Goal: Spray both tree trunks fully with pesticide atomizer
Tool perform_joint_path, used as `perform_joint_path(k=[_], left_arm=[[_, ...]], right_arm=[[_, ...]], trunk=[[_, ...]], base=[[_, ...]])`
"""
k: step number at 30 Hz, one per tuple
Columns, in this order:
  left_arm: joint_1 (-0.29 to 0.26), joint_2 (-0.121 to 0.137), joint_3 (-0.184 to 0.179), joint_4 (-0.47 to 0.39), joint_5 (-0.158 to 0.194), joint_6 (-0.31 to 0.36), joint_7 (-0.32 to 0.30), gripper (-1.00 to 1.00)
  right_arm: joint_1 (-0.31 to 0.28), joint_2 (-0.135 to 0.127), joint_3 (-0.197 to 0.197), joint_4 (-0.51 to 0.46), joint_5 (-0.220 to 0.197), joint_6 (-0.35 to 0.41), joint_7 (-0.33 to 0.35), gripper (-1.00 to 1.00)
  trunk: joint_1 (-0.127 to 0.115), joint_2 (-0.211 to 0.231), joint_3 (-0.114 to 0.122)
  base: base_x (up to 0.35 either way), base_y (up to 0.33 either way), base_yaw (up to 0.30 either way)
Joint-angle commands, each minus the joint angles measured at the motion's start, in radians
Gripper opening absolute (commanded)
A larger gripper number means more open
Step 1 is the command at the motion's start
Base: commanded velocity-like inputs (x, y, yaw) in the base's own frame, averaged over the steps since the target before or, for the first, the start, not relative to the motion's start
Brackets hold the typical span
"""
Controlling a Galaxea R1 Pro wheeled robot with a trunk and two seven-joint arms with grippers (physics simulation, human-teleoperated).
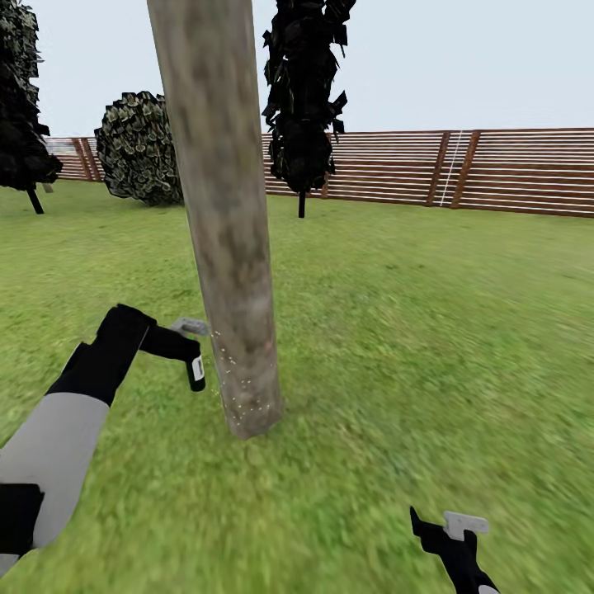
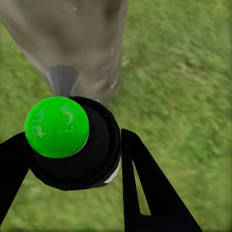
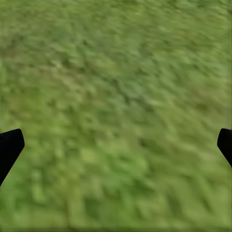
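Note:
A thick pale grey-brown tree trunk (image 1: 224, 214) rises from the grass floor (image 1: 412, 330) in the middle of the head view. My left gripper (image 1: 191, 356) is shut on the pesticide atomizer (image 1: 196, 371), a small black bottle with a white label, held just left of the trunk's base. Fine white pesticide specks (image 1: 227, 363) dot the lower trunk beside it. In the left wrist view the atomizer (image 2: 82, 150) shows its green cap between my fingers (image 2: 145, 188), with the trunk (image 2: 72, 43) right behind it. My right gripper (image 1: 450, 528) hangs low at the right, open over bare grass (image 3: 116, 116).
A brown slat fence (image 1: 462, 169) runs across the back of the lawn. A round bush (image 1: 136, 148) and an all-black thin-trunked tree (image 1: 303, 107) stand behind the trunk, another dark tree (image 1: 21, 107) at far left. Open grass lies to the right.

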Motion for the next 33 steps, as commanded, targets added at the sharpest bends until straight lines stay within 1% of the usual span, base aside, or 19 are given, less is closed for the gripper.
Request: perform_joint_path(k=[1, 5, 7, 10, 12, 14, 15, 16, 18, 19, 20, 21, 23, 24, 26, 27, 29, 33], left_arm=[[0.002, 0.000, -0.002, 0.017, 0.001, -0.001, 0.000, -1.00], [0.021, -0.002, -0.006, 0.046, -0.002, -0.012, 0.004, -1.00], [0.055, -0.006, -0.006, 0.085, -0.006, -0.018, 0.009, -1.00], [0.097, -0.007, -0.005, 0.115, -0.008, -0.024, 0.032, -1.00], [0.149, -0.009, 0.001, 0.132, -0.006, -0.056, 0.097, -1.00], [0.172, -0.013, 0.004, 0.158, -0.003, -0.098, 0.138, -1.00], [0.178, -0.015, 0.005, 0.176, -0.002, -0.114, 0.154, -1.00], [0.186, -0.024, 0.009, 0.222, 0.001, -0.139, 0.202, -1.00], [0.189, -0.038, 0.012, 0.259, 0.011, -0.149, 0.270, -1.00], [0.189, -0.046, 0.014, 0.269, 0.022, -0.152, 0.300, -1.00], [0.189, -0.060, 0.021, 0.281, 0.045, -0.153, 0.349, -1.00], [0.190, -0.082, 0.037, 0.291, 0.098, -0.155, 0.438, -1.00], [0.191, -0.103, 0.044, 0.320, 0.162, -0.169, 0.535, -1.00], [0.191, -0.106, 0.044, 0.329, 0.173, -0.177, 0.548, -1.00], [0.191, -0.118, 0.045, 0.389, 0.255, -0.263, 0.595, -1.00], [0.191, -0.121, 0.046, 0.401, 0.281, -0.280, 0.601, -1.00], [0.191, -0.122, 0.046, 0.409, 0.307, -0.292, 0.605, -1.00], [0.191, -0.125, 0.046, 0.413, 0.321, -0.298, 0.607, -1.00]], right_arm=[[0.000, 0.000, 0.000, 0.000, 0.000, 0.000, 0.000, 1.00], [0.000, 0.000, 0.000, 0.000, 0.001, 0.000, 0.000, 1.00], [0.000, 0.000, 0.000, 0.000, 0.001, 0.000, 0.000, 1.00], [0.000, 0.000, 0.000, 0.000, 0.000, 0.000, 0.000, 1.00], [0.000, 0.000, 0.000, 0.000, 0.001, 0.000, 0.000, 1.00], [0.000, 0.000, 0.000, 0.000, 0.001, 0.000, 0.000, 1.00], [0.000, 0.000, 0.000, 0.000, 0.001, 0.000, 0.000, 1.00], [0.000, 0.000, 0.000, 0.000, 0.000, 0.000, -0.001, 1.00], [0.000, 0.000, 0.000, -0.001, 0.000, 0.000, -0.001, 1.00], [0.000, 0.000, 0.000, -0.001, 0.000, 0.000, -0.001, 1.00], [0.000, 0.000, 0.000, -0.001, 0.000, 0.000, -0.002, 1.00], [0.000, 0.000, 0.000, -0.001, 0.000, 0.000, -0.003, 1.00], [0.000, 0.000, -0.001, -0.002, 0.000, 0.000, -0.003, 1.00], [0.000, 0.000, -0.001, -0.002, 0.000, 0.000, -0.003, 1.00], [0.000, 0.000, -0.001, -0.002, 0.000, 0.000, -0.003, 1.00], [0.000, 0.000, -0.002, -0.002, 0.000, 0.000, -0.003, 1.00], [0.000, -0.001, -0.002, -0.002, 0.000, 0.000, -0.003, 1.00], [0.000, -0.001, -0.001, -0.002, 0.000, 0.000, -0.002, 1.00]], trunk=[[0.000, 0.000, 0.000], [0.000, 0.000, 0.000], [0.000, 0.000, 0.000], [0.000, 0.000, 0.000], [0.000, 0.000, 0.000], [0.000, 0.000, 0.000], [0.000, 0.000, 0.000], [0.000, 0.000, 0.000], [0.000, 0.000, 0.000], [0.000, 0.000, 0.000], [0.000, 0.000, 0.000], [0.000, 0.000, 0.000], [0.000, 0.000, 0.000], [0.000, 0.000, 0.000], [0.000, 0.000, 0.000], [0.000, 0.000, 0.000], [0.000, 0.000, 0.000], [0.000, 0.000, 0.000]], base=[[0.000, 0.000, 0.000], [0.000, 0.000, 0.000], [0.000, 0.000, 0.000], [0.000, 0.000, 0.000], [0.000, 0.000, 0.000], [0.000, 0.000, 0.000], [0.000, 0.000, 0.000], [0.000, 0.000, 0.000], [0.000, 0.000, 0.000], [0.000, 0.000, 0.000], [0.000, 0.000, 0.000], [0.000, 0.000, 0.091], [0.000, 0.000, 0.196], [0.000, 0.000, 0.233], [0.000, 0.000, 0.248], [0.000, 0.000, 0.132], [0.000, 0.000, 0.064], [-0.111, -0.079, 0.012]])
